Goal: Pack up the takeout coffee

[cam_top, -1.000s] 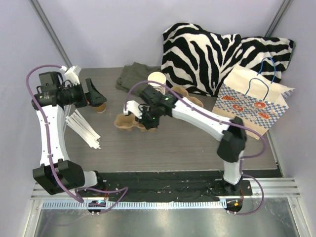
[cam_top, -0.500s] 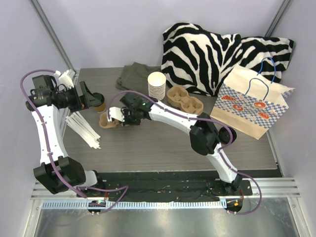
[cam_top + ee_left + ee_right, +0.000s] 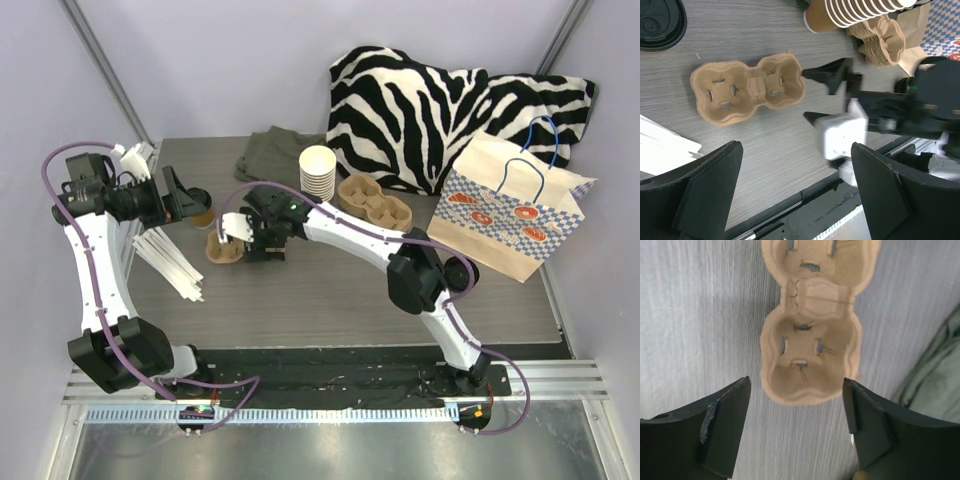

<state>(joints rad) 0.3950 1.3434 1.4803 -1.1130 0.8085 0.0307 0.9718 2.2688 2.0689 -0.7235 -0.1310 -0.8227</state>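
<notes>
The right gripper (image 3: 796,390) stands wide open and holds nothing; the moulded-pulp cup carrier (image 3: 810,357) lies flat on the worktop (image 3: 330,290) just ahead of its fingertips, with the near well's end roughly level with them and clear of both fingers. The left gripper (image 3: 796,150) is also fully spread and empty. The takeout coffee (image 3: 201,207), upright with its black lid on, stands close ahead of the left gripper and off to one side rather than between the fingers, and beyond the carrier's far end from the right gripper. The risks look mostly mechanical. The carrier is light, so if the right gripper backs off at an angle a finger could catch the rim and skew it. Pressing the cup into a well could also push an unbraced carrier along the worktop. A hard or off-centre squeeze on the paper cup could dent it, loosen the lid or tip it. The two grippers are near each other, so reaching together invites a clash.
</notes>
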